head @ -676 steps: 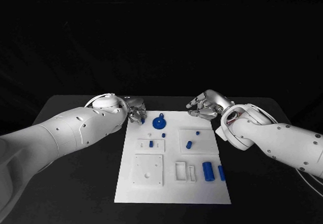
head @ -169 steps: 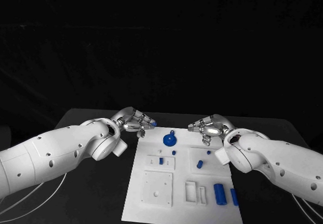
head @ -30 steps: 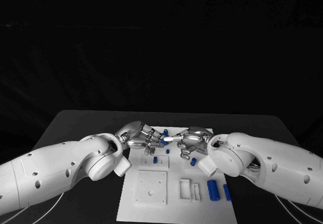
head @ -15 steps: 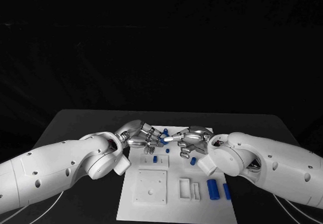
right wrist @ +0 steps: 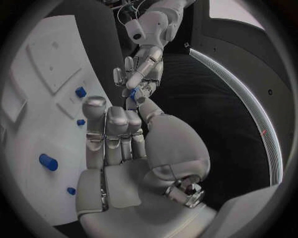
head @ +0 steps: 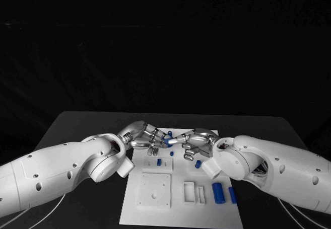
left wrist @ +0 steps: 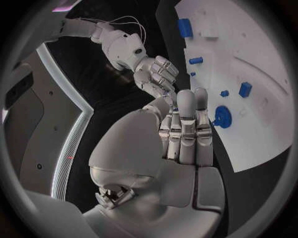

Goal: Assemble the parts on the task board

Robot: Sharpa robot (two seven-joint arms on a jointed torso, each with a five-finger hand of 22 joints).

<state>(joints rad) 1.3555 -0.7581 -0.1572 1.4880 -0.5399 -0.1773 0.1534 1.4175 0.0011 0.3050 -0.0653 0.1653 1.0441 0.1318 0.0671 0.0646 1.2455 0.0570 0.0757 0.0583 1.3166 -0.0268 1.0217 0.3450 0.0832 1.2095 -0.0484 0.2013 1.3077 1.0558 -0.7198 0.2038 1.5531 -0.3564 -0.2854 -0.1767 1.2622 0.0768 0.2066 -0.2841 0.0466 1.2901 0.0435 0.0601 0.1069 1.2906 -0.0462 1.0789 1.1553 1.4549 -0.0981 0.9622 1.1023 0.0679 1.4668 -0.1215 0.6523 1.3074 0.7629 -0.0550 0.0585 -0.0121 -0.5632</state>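
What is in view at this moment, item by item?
table: one, black, under everything
task board: one, white, middle of the table
square fixture: one, white, near left of the board
blue cylinders: two, side by side, near right of the board
small blue pieces: at least three, mid-board, just in front of the hands
blue disc: one, far end of the board
held blue part: one, above the board, where the two hands' fingertips meet
left robot hand: silver, pinches the held blue part
right robot hand: silver, fingertips at the same part; whether it grips is unclear
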